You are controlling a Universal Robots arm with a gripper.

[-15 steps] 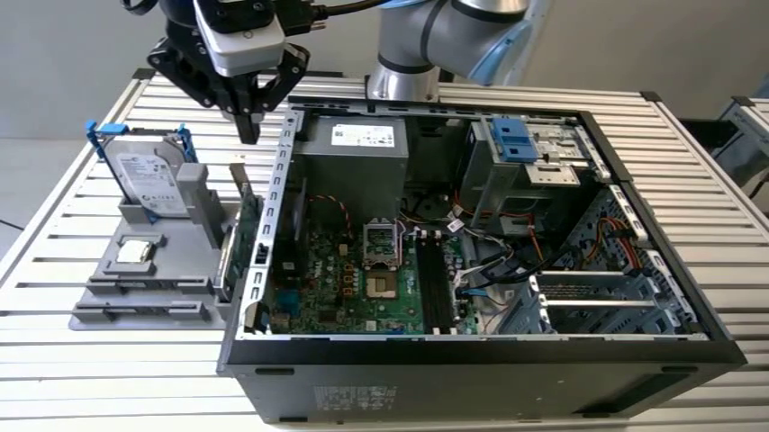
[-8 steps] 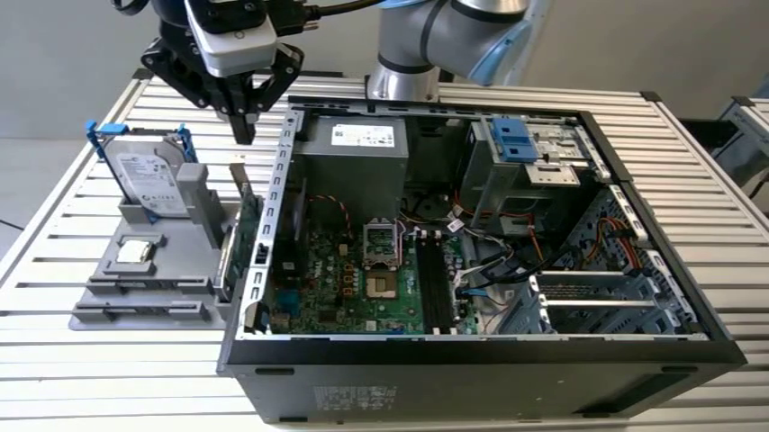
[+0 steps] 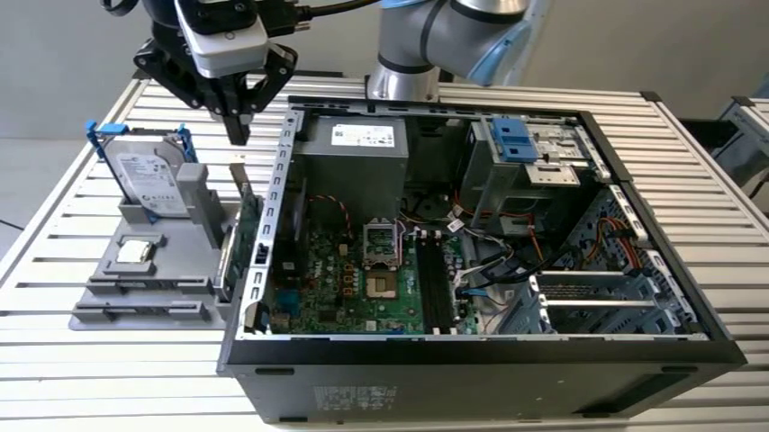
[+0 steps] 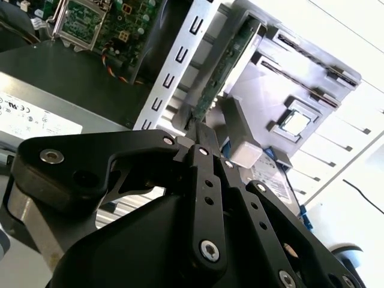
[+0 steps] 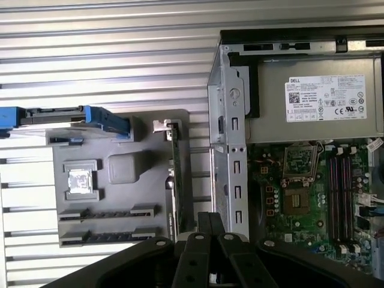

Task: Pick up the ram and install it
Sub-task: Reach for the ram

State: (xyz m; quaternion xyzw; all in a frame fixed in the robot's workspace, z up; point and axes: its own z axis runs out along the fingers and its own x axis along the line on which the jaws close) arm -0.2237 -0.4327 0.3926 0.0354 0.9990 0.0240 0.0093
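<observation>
Just a thin dark strip, the ram (image 5: 105,213) lies edge-on.

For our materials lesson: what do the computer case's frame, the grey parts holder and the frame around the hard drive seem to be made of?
Computer case's frame: probably bare sheet metal; dull silver, thin, with punched slots. Grey parts holder: likely plastic; matte, evenly grey, with shaped pockets. Hard drive's frame: likely plastic; solid bright blue with a slight sheen.

Arm (image 3: 445,36): upper part was cut off at the exterior view's top edge.
Hard drive (image 5: 42,122): one end was cropped in the first wrist view.
Gripper (image 5: 210,219): body was cropped in both wrist views.
</observation>
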